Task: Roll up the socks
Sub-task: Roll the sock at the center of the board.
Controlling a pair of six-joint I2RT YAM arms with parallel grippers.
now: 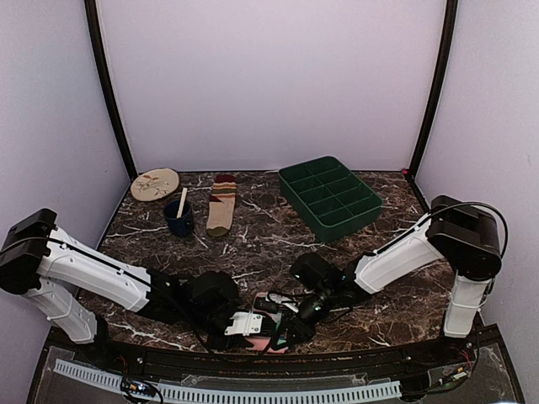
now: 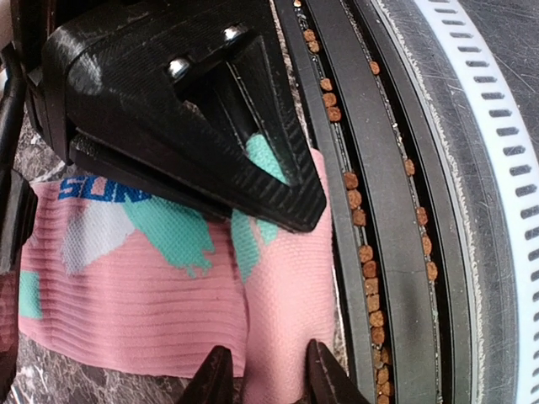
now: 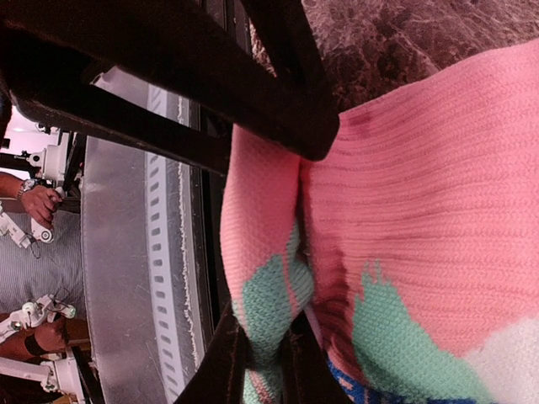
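Note:
The pink sock (image 1: 268,341) with teal and white marks lies at the table's near edge, between both grippers. In the left wrist view the pink sock (image 2: 152,286) has a rolled fold along the edge side. My left gripper (image 2: 269,383) is open around that fold at one end; it also shows from above (image 1: 251,324). My right gripper (image 3: 265,366) is shut on the fold's other end, pinching a teal patch of the pink sock (image 3: 421,194); from above it sits just to the right (image 1: 288,324). The tan striped sock (image 1: 221,204) lies flat at the back, untouched.
A round beige plate (image 1: 155,183) sits at the back left. A dark blue cup (image 1: 178,219) with a stick stands beside the tan sock. A green compartment tray (image 1: 330,196) is at the back right. A black rail (image 2: 396,210) borders the near edge.

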